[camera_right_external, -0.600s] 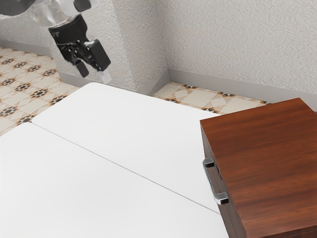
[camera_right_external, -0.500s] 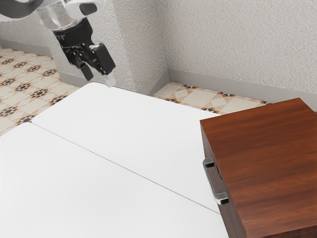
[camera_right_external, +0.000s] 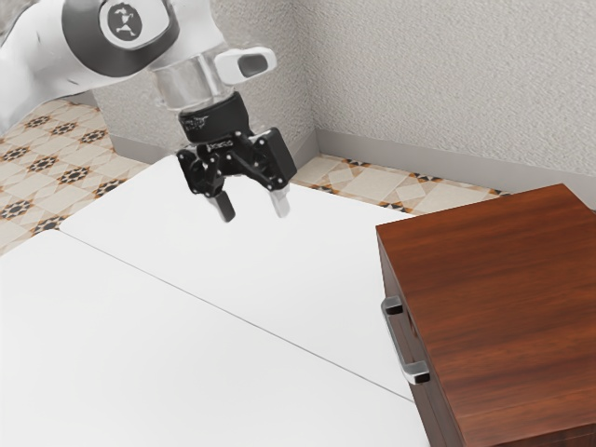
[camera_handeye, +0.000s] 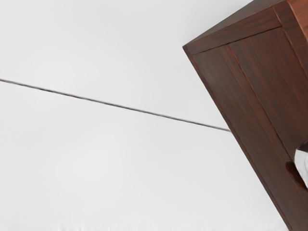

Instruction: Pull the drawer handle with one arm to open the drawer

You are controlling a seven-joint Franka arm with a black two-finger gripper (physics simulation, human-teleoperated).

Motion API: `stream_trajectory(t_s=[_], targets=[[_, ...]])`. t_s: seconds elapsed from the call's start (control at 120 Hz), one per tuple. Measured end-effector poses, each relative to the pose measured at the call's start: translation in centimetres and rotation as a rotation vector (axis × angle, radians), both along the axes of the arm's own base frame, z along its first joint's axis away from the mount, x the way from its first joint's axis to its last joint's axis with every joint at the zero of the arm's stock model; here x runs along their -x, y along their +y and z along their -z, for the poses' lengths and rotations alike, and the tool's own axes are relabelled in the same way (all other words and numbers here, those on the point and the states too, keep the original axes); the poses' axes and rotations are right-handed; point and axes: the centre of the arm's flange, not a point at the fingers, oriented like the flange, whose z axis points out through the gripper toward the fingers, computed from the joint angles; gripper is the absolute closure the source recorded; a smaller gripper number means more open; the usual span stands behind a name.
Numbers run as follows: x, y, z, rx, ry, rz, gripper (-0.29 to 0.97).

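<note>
Drawer handle (camera_right_external: 400, 340) first: in the exterior view it is a small silver bar on the front of a brown wooden box (camera_right_external: 503, 307), low down on the exterior view's right and near the camera. The bar runs up and down, and the drawer looks shut. The box sits on a white table (camera_right_external: 140, 372) with a thin line (camera_right_external: 233, 317) across it where two tops meet. The gripper (camera_right_external: 253, 210) hangs over the far part of the table, toward the exterior view's left, well apart from the handle. Its two fingers are spread wide and point down, and nothing is between them. In the wrist view the box (camera_handeye: 255, 96) is off to one side of the hand, with the white table (camera_handeye: 96, 183) and its line (camera_handeye: 120, 107) below. A small pale bit (camera_handeye: 302, 162) at the edge of the box front may be the handle, but it is hard to tell. I think the arm has a long way to go, so a few things could go wrong. The hand could bump the corner of the box on its way. The fingers could close beside the bar and miss it, because they must turn to fit around it. A weak hold could slip off when the arm pulls. A crooked pull could make the drawer stick, or drag the whole box along the table.
</note>
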Motion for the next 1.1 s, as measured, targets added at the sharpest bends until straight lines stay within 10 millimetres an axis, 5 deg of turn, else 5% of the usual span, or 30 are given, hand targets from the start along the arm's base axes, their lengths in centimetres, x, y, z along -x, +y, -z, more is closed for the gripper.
stream_trajectory(t_s=[0.308,0.4,0.567,0.75,0.892,1.1], targets=[[0.5,-2.7,9.2,0.098,0.067,-0.222,0.05],[-0.1,-4.0,9.6,0.108,0.015,-0.271,0.05],[0.6,-6.2,7.4,0.066,-0.091,-0.343,0.05],[2.5,-11.5,8.5,0.05,-0.114,-0.373,0.05],[4.7,-12.5,9.0,0.03,-0.122,-0.433,0.06],[4.3,-13.4,8.4,0.048,-0.13,-0.497,0.06]])
